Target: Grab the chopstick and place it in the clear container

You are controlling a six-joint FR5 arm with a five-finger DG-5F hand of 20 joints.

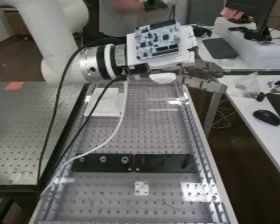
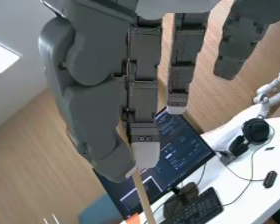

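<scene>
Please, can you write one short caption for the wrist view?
The robot's hand pinches a chopstick between thumb and finger, with a monitor and keyboard on a white desk beyond.

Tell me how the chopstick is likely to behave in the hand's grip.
The chopstick is straight and slender with a wood-like tone, so it is probably stiff and light. Pinched at the fingertips of the hand, with a length jutting out past them, it may pivot if that end is bumped. Its surface looks smooth, so it might also twist or slip.
</scene>
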